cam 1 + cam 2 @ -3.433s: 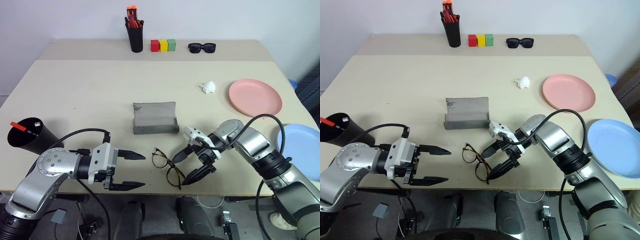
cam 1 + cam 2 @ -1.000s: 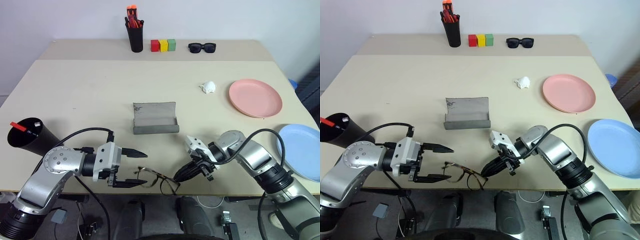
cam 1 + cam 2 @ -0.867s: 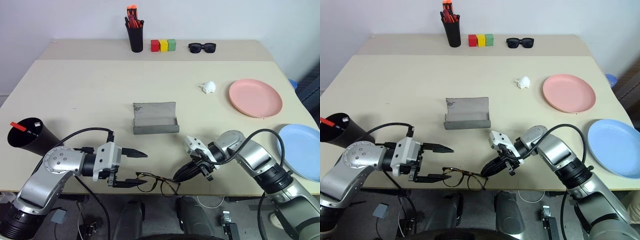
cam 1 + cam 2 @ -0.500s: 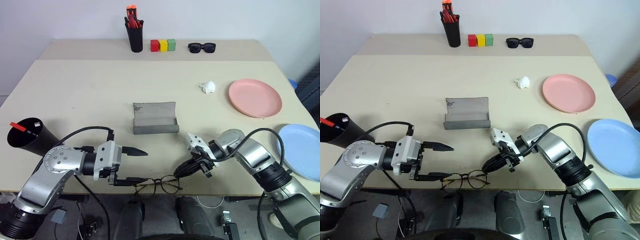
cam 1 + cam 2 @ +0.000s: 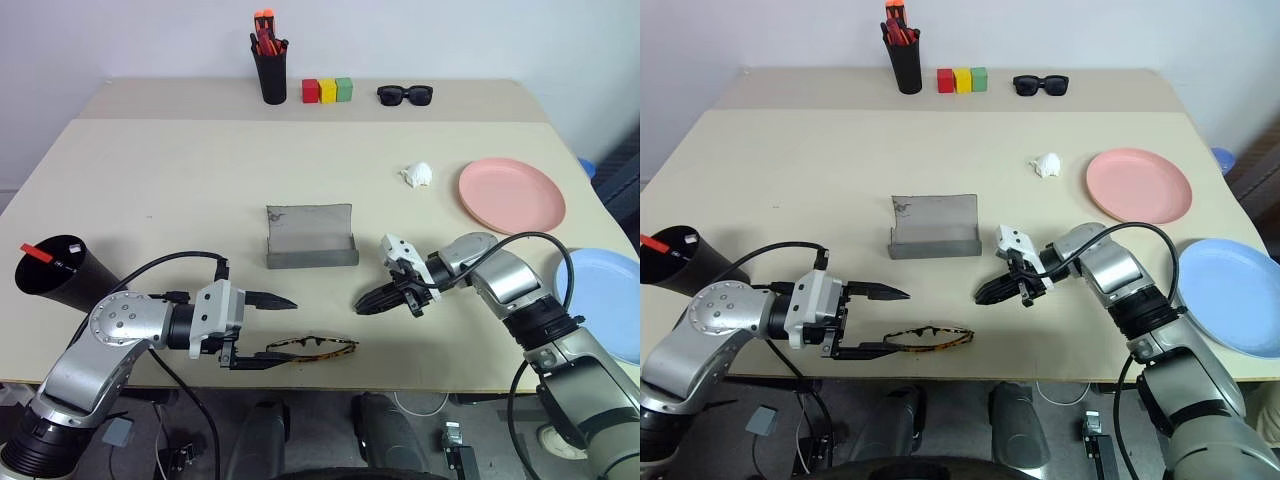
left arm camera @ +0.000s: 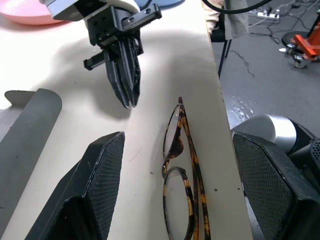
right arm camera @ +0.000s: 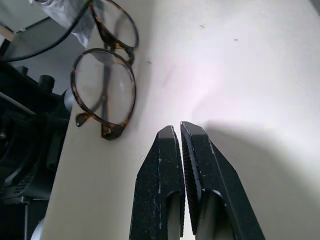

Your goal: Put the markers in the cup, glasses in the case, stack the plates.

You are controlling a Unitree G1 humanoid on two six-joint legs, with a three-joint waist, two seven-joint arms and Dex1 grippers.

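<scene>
The right gripper (image 5: 364,304), fingers pressed together and empty, points left above the table; the left gripper (image 5: 282,325) gapes around the glasses' (image 5: 311,346) left end at the near edge

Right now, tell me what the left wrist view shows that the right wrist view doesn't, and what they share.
Left wrist view alone: the open left pincer with the glasses between its fingers, the grey case and a sliver of the pink plate.
Shared: the table's near edge with dark gear below it, the glasses lying folded along the table edge, and the shut right pincer, holding nothing.
</scene>
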